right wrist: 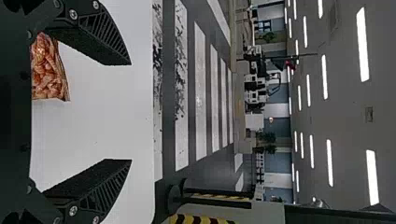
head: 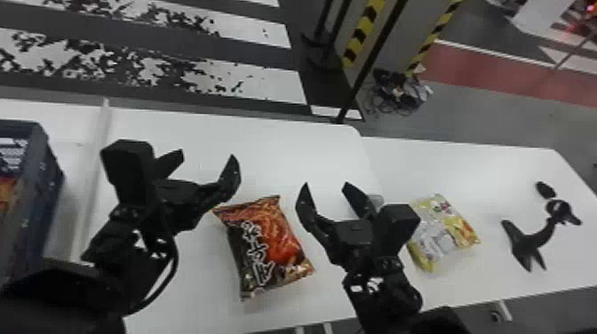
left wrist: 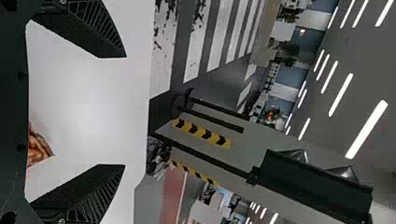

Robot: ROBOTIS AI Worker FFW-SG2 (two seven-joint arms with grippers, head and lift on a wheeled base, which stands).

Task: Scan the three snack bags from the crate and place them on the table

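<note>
In the head view an orange-and-black snack bag [head: 272,242] lies flat on the white table, between the two grippers. My left gripper [head: 206,157] is open and empty above the table, up and left of that bag. Open and empty too, my right gripper [head: 326,185] stands to the bag's right. A yellow-and-white snack bag [head: 444,233] rests farther right, partly behind the right arm. The dark crate [head: 46,177] is cut off by the left edge, with something orange inside. In the wrist views, a bag corner [left wrist: 39,147] appears beyond the left gripper [left wrist: 124,111], and a bag [right wrist: 49,70] beyond the right gripper [right wrist: 130,112].
A black device with a forked foot [head: 528,244] is at the table's right part. A small greyish object [head: 376,200] sits just behind the right gripper. The white table [head: 284,146] extends to a far edge, with a black pole and striped posts past it.
</note>
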